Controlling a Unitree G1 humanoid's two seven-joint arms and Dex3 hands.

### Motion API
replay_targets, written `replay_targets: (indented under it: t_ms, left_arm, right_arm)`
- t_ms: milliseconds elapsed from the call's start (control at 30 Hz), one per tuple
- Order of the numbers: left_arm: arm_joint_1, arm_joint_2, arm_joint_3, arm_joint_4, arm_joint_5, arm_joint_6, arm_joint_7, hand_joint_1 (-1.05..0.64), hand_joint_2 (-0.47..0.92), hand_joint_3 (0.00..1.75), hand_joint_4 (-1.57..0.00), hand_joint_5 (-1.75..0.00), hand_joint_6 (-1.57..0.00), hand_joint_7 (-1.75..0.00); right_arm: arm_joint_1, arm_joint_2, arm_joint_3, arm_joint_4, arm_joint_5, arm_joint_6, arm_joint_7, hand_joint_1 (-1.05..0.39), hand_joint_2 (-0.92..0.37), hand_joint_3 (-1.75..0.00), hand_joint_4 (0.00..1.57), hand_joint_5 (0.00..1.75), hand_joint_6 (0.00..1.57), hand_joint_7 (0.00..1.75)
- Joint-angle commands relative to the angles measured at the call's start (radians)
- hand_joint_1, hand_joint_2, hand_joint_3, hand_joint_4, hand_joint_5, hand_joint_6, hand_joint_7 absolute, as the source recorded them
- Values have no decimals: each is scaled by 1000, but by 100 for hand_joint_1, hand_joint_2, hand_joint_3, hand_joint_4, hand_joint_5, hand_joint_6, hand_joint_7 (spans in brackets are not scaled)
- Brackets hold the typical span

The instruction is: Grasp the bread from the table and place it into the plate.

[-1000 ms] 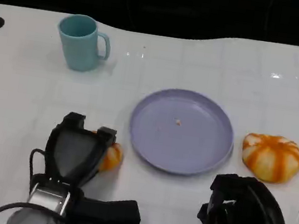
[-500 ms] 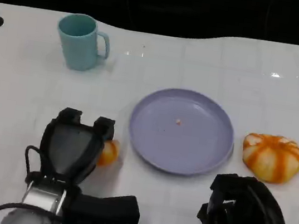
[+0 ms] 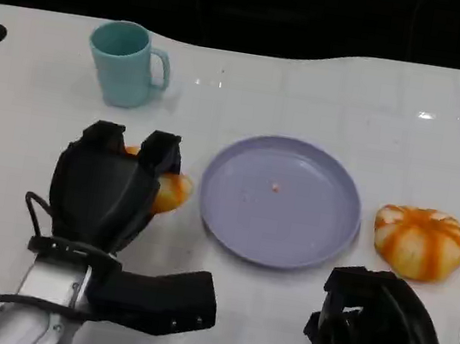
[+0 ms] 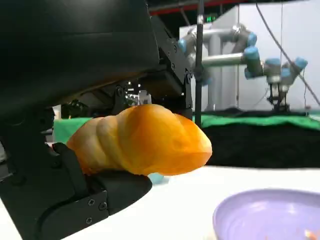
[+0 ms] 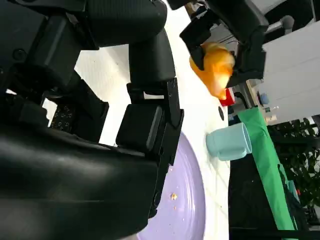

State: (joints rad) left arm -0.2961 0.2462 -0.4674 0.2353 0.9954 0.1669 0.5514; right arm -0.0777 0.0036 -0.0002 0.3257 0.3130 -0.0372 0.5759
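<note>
My left hand (image 3: 108, 191) grips a golden-orange twisted bread roll (image 3: 167, 189) and holds it above the table, just left of the lilac plate (image 3: 215, 222). In the left wrist view the bread (image 4: 142, 140) sits between black fingers (image 4: 75, 175), with the plate's rim (image 4: 235, 215) below and beyond it. My right hand (image 3: 369, 329) rests low at the front right, fingers apart and holding nothing. In the right wrist view the bread (image 5: 214, 67) shows pinched in the left hand past my right hand (image 5: 100, 125), and the plate (image 5: 187, 210) lies near it.
A teal mug (image 3: 127, 64) stands at the back left, also seen as the mug (image 5: 230, 141) in the right wrist view. An orange-and-white striped bun (image 3: 419, 242) lies right of the plate. The white table's far edge (image 3: 257, 48) meets a dark background.
My left hand has risen, carrying the bread up off the table. The right hand, plate, mug and striped bun have stayed put.
</note>
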Motion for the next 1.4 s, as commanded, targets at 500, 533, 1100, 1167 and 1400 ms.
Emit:
replay_targets:
  t_ms: [500,533,1100,1167,1400]
  left_arm:
    - [-187,7,20,98,-12,-163,38,-32,16,145,-115,-175,-82,-171]
    - [-200,2,18,111,-12,-171,38,-32,19,142,-115,-175,-82,-168]
    - [-371,-133,-24,399,-84,-272,49,-37,17,157,-118,-175,-91,-174]
    - [-382,-150,-30,429,-91,-284,62,-37,19,157,-119,-175,-90,-175]
    - [-418,-181,-67,511,-91,-307,70,-39,22,158,-121,-175,-90,-160]
  right_arm:
    - [-12,-3,-7,20,-7,-15,-5,-105,-5,-143,150,141,157,102]
    - [-13,-3,-7,20,-6,-15,-5,-105,-5,-143,150,141,157,102]
    - [-42,-6,-22,62,8,2,11,-105,-3,-144,150,140,157,101]
    - [-37,-5,-19,53,8,9,7,-105,-2,-144,150,141,157,102]
    - [-24,-5,-16,33,8,24,3,-105,1,-146,150,140,157,102]
